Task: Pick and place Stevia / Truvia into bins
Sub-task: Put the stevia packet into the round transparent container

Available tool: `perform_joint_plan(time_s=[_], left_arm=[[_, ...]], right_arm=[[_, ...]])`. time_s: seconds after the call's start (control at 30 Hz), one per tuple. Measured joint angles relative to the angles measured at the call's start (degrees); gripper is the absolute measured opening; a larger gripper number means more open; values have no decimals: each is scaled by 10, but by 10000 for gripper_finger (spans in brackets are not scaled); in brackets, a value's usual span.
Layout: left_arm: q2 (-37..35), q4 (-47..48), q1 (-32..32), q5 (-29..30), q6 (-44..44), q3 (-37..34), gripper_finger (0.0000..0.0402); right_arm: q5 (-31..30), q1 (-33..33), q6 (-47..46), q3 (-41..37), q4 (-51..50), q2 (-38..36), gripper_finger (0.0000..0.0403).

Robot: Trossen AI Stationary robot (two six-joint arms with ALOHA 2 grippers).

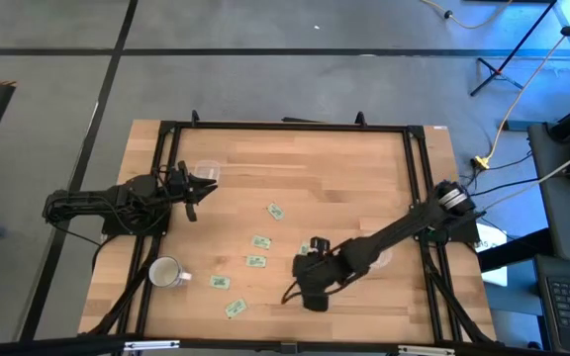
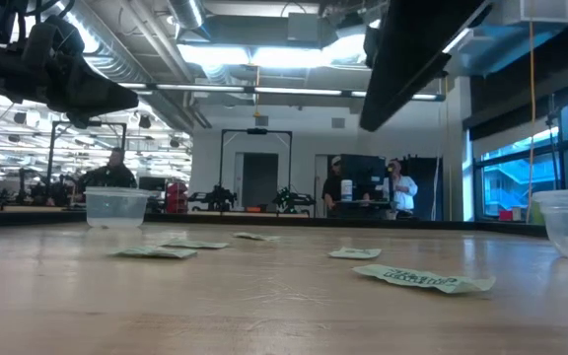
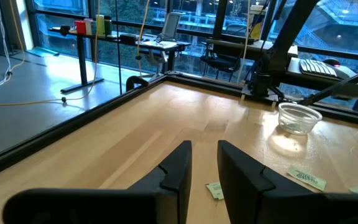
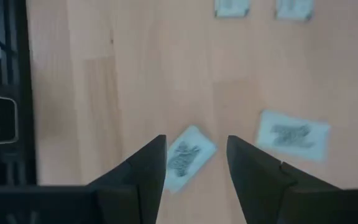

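Note:
Several pale green and white Stevia sachets [image 1: 260, 241] lie flat on the wooden table, spread between the mug and the table's middle. My right gripper [image 1: 312, 295] hovers open over the near middle. In its wrist view a sachet [image 4: 188, 155] shows on the table between the two fingers [image 4: 148, 165], and another sachet [image 4: 291, 134] lies beside it. My left gripper [image 1: 201, 190] is open and waits at the far left, next to a clear bin [image 1: 206, 173]. The second clear bin [image 3: 299, 117] stands on the right, partly under my right arm.
A white mug [image 1: 166, 274] stands near the table's near left corner. A black frame [image 1: 285, 127] runs around the table edges. People stand in the room beyond the far edge [image 2: 397, 187]. Bare wood lies across the far middle of the table.

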State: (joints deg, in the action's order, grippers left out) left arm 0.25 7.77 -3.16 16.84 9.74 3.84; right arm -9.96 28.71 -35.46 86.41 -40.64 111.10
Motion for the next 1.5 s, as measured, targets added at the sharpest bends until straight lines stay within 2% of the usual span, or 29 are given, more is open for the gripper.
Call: perform_joint_plan(time_s=[0.13, 0.47, 0.93, 1.13, 1.37, 1.5], left_arm=[[0, 0, 0, 0, 0, 0, 72], [0, 0, 0, 0, 0, 0, 72], [0, 0, 0, 0, 0, 0, 72], [0, 0, 0, 0, 0, 0, 72], [0, 0, 0, 0, 0, 0, 72], [0, 0, 0, 0, 0, 0, 72]], right_arm=[[14, 5, -94, 37, -26, 35, 172], [22, 3, -287, 42, -56, 83, 172], [45, -5, -319, 42, -43, 126, 172], [77, -5, -335, 43, -37, 136, 172], [79, -5, -363, 44, -39, 140, 172], [81, -5, -362, 44, -40, 141, 158]])
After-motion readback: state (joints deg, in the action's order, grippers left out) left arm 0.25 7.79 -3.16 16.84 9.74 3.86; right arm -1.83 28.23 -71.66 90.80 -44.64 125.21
